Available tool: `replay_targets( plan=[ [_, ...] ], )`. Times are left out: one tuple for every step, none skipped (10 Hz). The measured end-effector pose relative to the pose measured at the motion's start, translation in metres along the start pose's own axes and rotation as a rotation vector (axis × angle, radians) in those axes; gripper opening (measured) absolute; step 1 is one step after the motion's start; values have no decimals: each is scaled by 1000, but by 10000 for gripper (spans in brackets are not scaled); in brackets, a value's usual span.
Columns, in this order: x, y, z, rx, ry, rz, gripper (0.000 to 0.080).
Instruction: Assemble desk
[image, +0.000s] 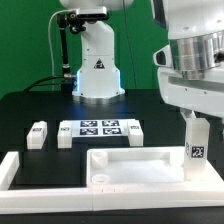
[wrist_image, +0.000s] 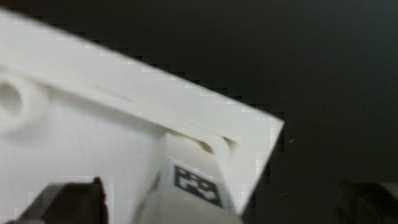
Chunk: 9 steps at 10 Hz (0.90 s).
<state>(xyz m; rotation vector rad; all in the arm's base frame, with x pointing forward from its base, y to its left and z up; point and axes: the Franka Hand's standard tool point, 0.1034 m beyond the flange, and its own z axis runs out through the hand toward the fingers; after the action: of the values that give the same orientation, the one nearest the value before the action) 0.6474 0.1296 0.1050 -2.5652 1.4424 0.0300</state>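
Observation:
The white desk panel (image: 135, 165) lies flat near the front of the black table, rim up, with a round corner hole (wrist_image: 15, 100). One square leg post (image: 197, 140) stands upright in the panel's corner on the exterior view's right, and a tag shows on its side (wrist_image: 196, 185). My gripper (image: 196, 116) hangs straight above that post. In the wrist view the gripper (wrist_image: 222, 205) straddles the post (wrist_image: 222, 170), with a gap on each side between post and fingers (wrist_image: 68, 203). The jaws are open and hold nothing.
The marker board (image: 100, 129) lies behind the panel. Two loose leg posts (image: 38, 133) (image: 65, 135) rest to its left in the exterior view, and another (image: 136, 133) sits at its right end. A white border bar (image: 12, 172) runs along the left and front. The robot base (image: 97, 70) stands at the back.

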Motion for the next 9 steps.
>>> replay_targets(
  plan=[
    [1, 2, 1, -5, -1, -67, 648],
    [2, 2, 1, -4, 0, -126, 649],
    [4, 3, 1, -13, 5, -229, 649],
    [9, 8, 1, -50, 20, -463, 649],
    [13, 11, -1, -89, 23, -661, 649],
    [13, 15, 2, -108, 17, -801, 649],
    [13, 17, 4, -113, 13, -850, 649],
    [13, 16, 4, -112, 14, -842, 649],
    [13, 16, 4, -112, 15, -831, 523]
  ],
)
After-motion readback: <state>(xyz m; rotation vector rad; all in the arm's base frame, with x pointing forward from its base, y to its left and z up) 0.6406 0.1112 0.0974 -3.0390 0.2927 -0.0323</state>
